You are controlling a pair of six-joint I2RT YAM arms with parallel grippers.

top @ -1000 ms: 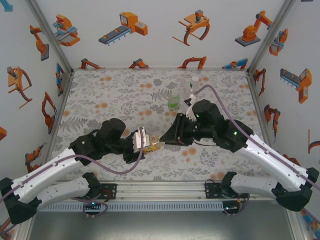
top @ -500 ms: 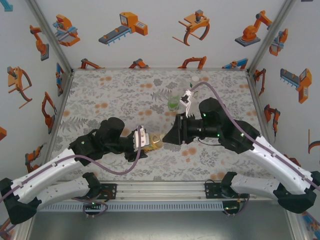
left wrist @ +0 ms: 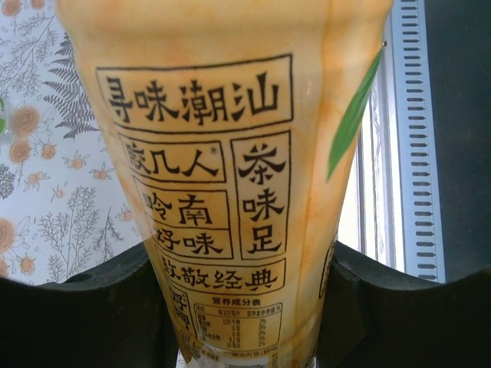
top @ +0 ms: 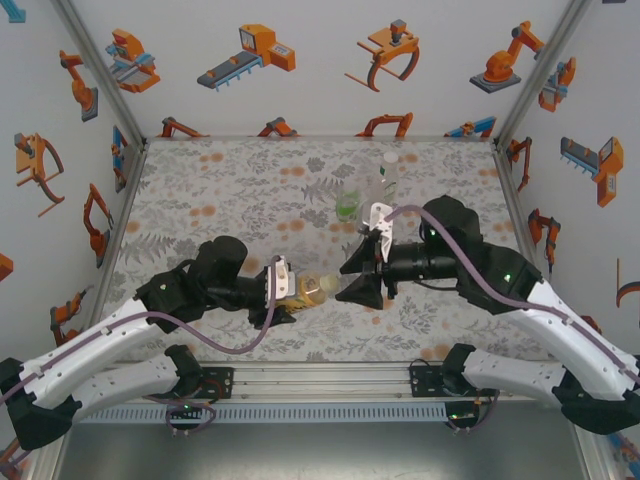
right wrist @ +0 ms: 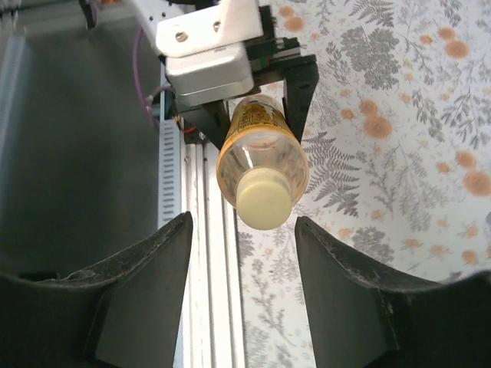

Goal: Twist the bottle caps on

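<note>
Near the middle of the near edge of the flower-patterned worktop [top: 220, 190], the left claw [top: 290, 290] pinches a tall amber plastic bottle with a yellow printed label [left wrist: 222, 153] by its body, one dark finger [left wrist: 77, 314] pressed to each side. The bottle lies roughly level above the surface, its neck pointing right. A pale round plastic screw cap [right wrist: 263, 198] sits on that neck. Just right of the cap, the right claw [top: 345, 283] faces it with its jaws spread. In the right wrist view the cap lies just beyond the two dark fingertips [right wrist: 173, 238], touching neither, and nothing sits between them. Farther back, right of the middle, a short green plastic bottle [top: 347, 208] stands upright. A clear colourless plastic bottle [top: 388, 178] stands just beyond it to the right, closer to the far edge.
</note>
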